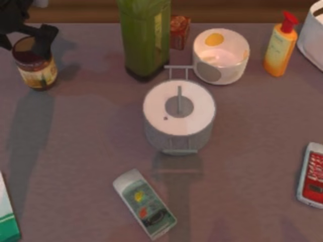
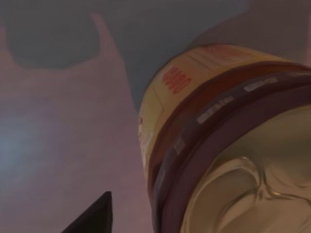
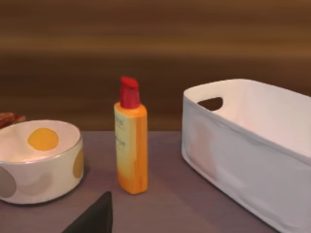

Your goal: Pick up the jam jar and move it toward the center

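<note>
Your left gripper (image 1: pixel 38 38) sits right over the jam jar (image 1: pixel 35 65) at the far-left corner, upright, directly beneath. Fingers clamped or loose? Can't tell. Centre lies to its right.

The top view is looking down at a slant on the table (image 1: pixel 75 151), taking in its whole width, with the round white device (image 1: pixel 179 117) sitting mid-frame. The left wrist view is pressing in very close on the jam jar (image 2: pixel 228 141), which is filling the right half of the frame; the same jam jar is showing at the top view's upper left. The right wrist view is looking low and level across the table, taking in the orange bottle (image 3: pixel 130 141), the spotted bowl (image 3: pixel 39 160) and the white basket (image 3: pixel 252 145), all also lying along the top view's upper right.
</note>
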Available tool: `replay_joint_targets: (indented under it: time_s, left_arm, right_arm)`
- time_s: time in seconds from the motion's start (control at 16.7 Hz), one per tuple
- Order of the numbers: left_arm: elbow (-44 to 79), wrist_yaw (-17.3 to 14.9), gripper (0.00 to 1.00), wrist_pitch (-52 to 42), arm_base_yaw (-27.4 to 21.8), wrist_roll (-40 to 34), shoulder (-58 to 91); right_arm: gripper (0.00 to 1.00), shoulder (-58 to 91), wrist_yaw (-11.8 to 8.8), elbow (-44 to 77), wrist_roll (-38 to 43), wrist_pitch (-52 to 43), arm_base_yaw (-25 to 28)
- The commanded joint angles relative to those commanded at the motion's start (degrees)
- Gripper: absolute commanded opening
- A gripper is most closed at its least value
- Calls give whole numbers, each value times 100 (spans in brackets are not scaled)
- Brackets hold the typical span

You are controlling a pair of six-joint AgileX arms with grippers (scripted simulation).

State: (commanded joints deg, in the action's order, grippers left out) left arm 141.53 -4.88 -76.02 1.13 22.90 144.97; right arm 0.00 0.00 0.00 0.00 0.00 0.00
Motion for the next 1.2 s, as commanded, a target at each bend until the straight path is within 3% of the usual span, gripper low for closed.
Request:
replay_joint_targets:
  time_s: [0.84, 1.2]
  left_arm:
    - [-748, 5, 100, 948, -40, -38, 197]
    - [-748, 5, 55, 948, -40, -38, 197]
  right_arm:
    - [100, 0, 0, 0, 0, 0, 0]
    - [100, 0, 0, 0, 0, 0, 0]
